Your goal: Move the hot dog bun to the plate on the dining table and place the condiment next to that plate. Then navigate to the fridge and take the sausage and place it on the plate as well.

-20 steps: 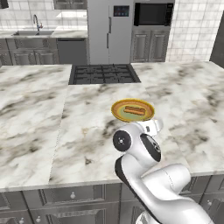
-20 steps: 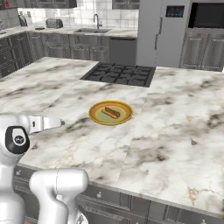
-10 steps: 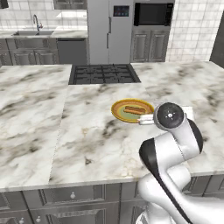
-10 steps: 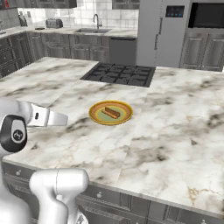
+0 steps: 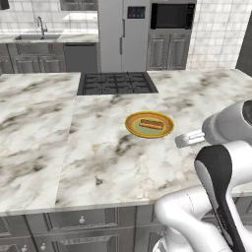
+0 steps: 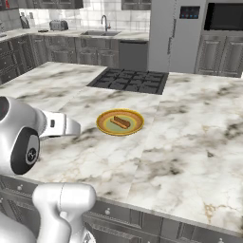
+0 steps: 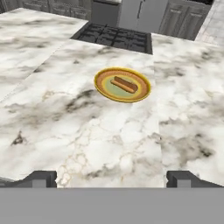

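Marble worktop [image 7: 109, 140]: yellow plate [image 7: 141, 92] bearing bun [image 7: 124, 84], near black cooktop [image 7: 114, 36]; pincer [image 7: 112, 178] spread, empty, well short of plate.

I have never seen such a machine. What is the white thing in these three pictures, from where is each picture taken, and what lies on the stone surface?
The white thing is a robot arm in a computer-drawn kitchen. Two pictures come from cameras behind it, one left, one right. The third comes from a camera on its hand; the two small dark tips at the bottom belong to its open, empty gripper. On the white-grey marble dining table lies a round yellow-gold plate with a small tan-orange hot dog bun on it. Behind are a black cooktop and a tall pale grey fridge.
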